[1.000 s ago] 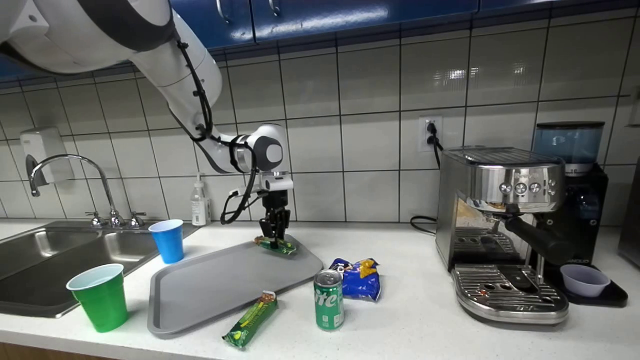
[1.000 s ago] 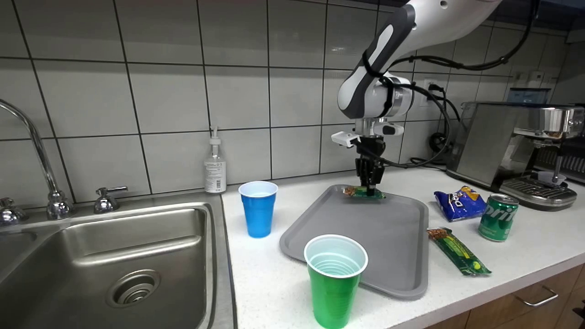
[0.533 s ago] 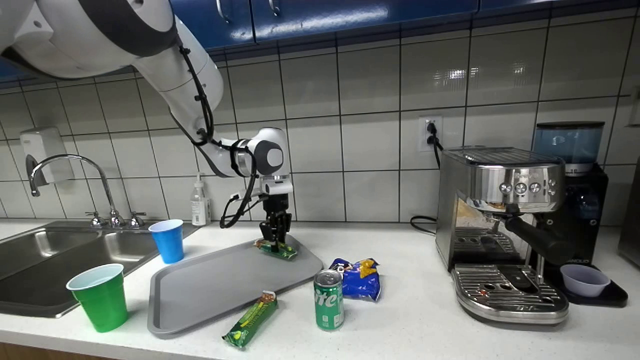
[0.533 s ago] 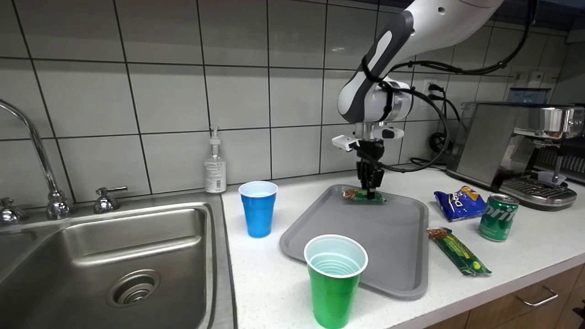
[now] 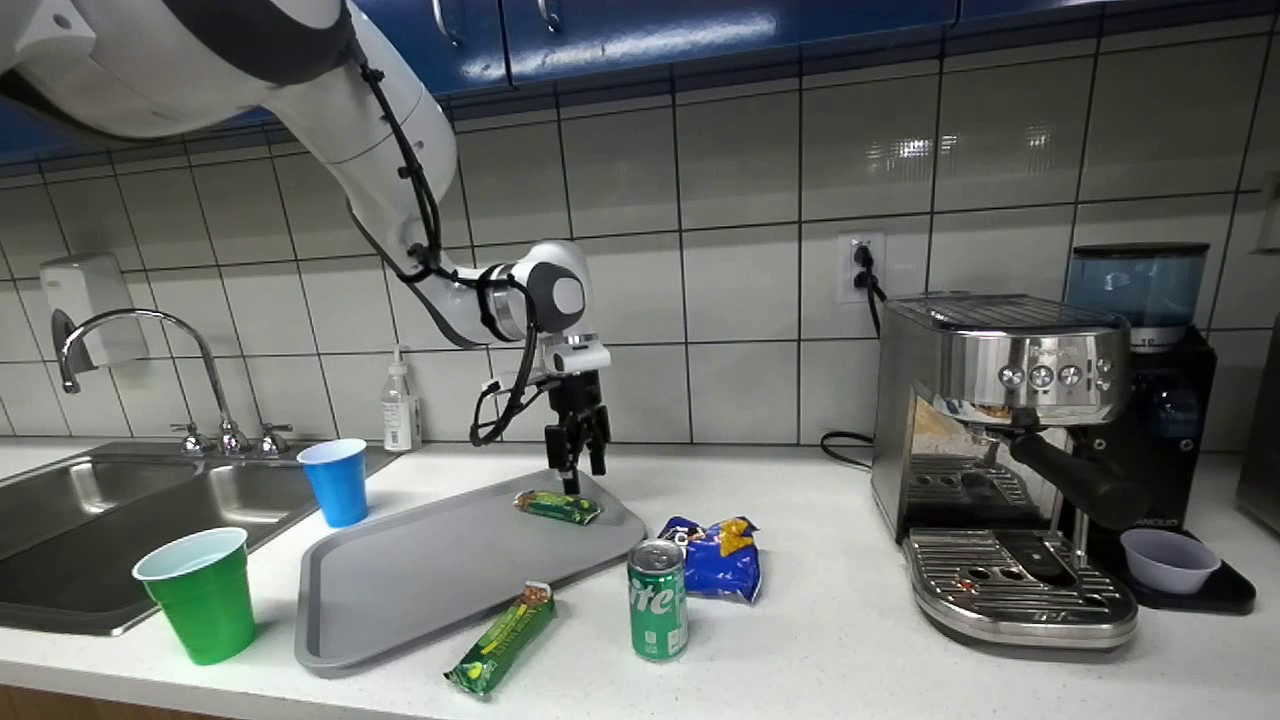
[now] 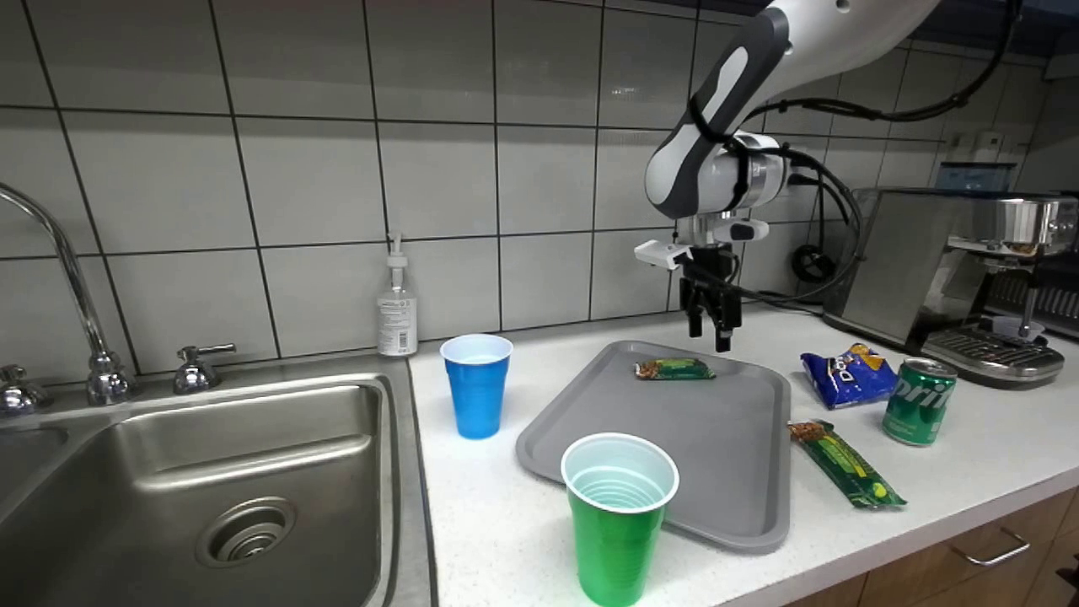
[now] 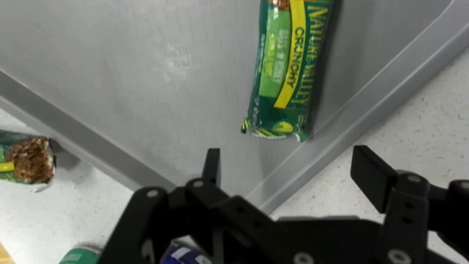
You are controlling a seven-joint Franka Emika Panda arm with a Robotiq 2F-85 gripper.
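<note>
My gripper (image 7: pixel 289 168) stands open, its jaws wide apart with nothing between them. It hangs over the far rim of the grey tray (image 5: pixel 420 570), as both exterior views show. Lying flat on that tray is a green granola bar (image 7: pixel 289 69), just ahead of the fingertips and not touched by them. In an exterior view the gripper (image 6: pixel 709 337) is above and slightly behind this bar (image 6: pixel 674 368). Another green granola bar (image 5: pixel 503 642) rests on the counter beside the tray; only its brown-printed end (image 7: pixel 29 159) appears in the wrist view.
Right of the tray are a green soda can (image 5: pixel 657 600) and a blue snack bag (image 5: pixel 720 565). A blue cup (image 6: pixel 477 388) and a green cup (image 6: pixel 620 523) stand between tray and sink (image 6: pixel 253 472). An espresso machine (image 5: pixel 1010 470) sits farther right; the tiled wall (image 5: pixel 640 390) rises behind.
The gripper has opened and let go of the granola bar, which now lies on the tray. The arm has then risen and shifted toward the wall and the espresso machine.
</note>
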